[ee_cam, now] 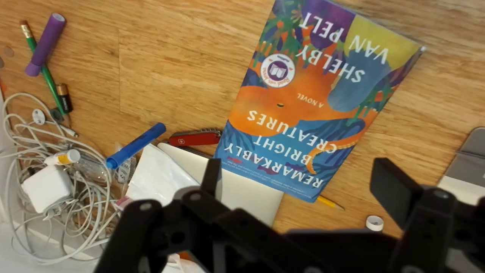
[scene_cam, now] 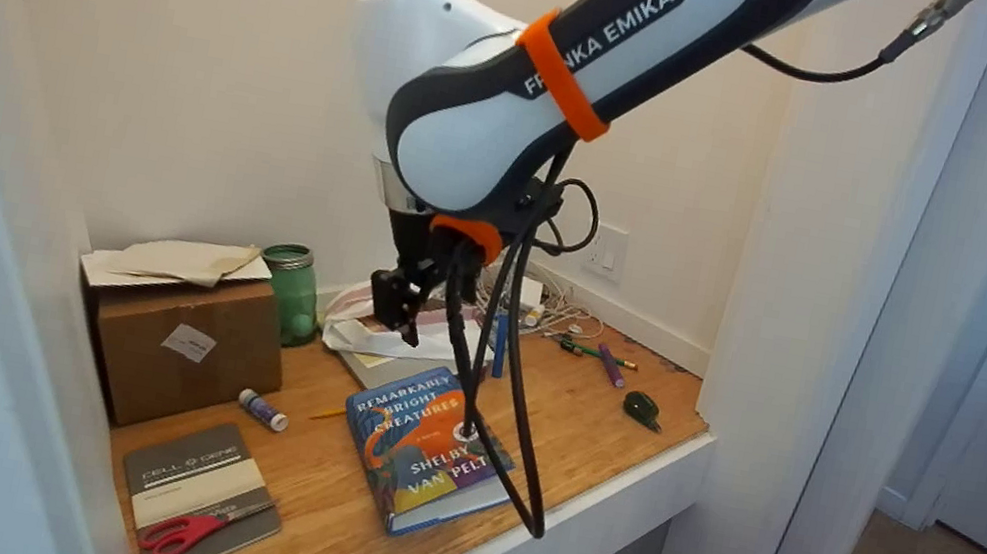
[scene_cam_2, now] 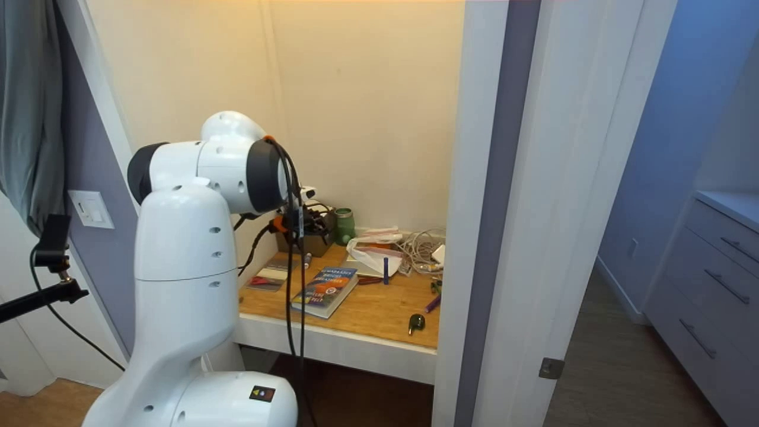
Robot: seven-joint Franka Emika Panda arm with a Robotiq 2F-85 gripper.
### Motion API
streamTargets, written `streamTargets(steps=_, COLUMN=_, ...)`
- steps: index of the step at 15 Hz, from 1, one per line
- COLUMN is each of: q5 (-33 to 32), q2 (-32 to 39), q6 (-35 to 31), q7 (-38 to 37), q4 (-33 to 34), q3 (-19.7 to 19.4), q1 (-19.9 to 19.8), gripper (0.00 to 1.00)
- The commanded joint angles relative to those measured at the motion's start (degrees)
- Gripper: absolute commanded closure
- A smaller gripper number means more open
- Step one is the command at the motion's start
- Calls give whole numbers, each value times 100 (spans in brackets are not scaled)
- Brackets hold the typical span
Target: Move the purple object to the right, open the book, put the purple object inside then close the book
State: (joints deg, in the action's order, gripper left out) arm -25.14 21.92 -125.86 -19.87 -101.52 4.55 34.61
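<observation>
The purple marker [scene_cam: 612, 365] lies on the desk beyond the book's right side; it also shows in an exterior view [scene_cam_2: 433, 303] and at the upper left of the wrist view [ee_cam: 46, 44], where it rests across a green pencil. The blue book [scene_cam: 424, 438] with colourful pictures lies closed near the desk's front edge; it also shows in an exterior view [scene_cam_2: 326, 290] and the wrist view [ee_cam: 303, 94]. My gripper [ee_cam: 297, 167] is open and empty, held above the back of the desk near the book's top edge. In an exterior view the gripper [scene_cam: 403, 307] is partly hidden by cables.
A cardboard box [scene_cam: 185, 355], a green jar [scene_cam: 289, 297] and a grey notebook with red scissors [scene_cam: 179, 536] stand or lie at the left. A blue marker [ee_cam: 136, 145], red pocket knife [ee_cam: 195, 138] and tangled white cables [ee_cam: 83, 204] lie nearby. Walls enclose the desk.
</observation>
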Motion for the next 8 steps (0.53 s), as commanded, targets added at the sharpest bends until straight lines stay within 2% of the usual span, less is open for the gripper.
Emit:
streamTargets(steps=1, q5=564, q2=-473, q6=45, q7=-3, q4=-494, q3=418, q1=-359, gripper=0)
streamTargets(steps=3, q5=679, q2=-607, q6=-97, q7=93, q4=-728, q3=576, q1=-488, gripper=0)
streamTargets(steps=4, q5=397, q2=-292, q6=73, q7=-29, q4=-292, q3=542, q1=-437, gripper=0)
streamTargets(steps=8, q5=459, q2=-434, q6=57, q7=-26, q4=-510, q3=659, q1=-528, gripper=0)
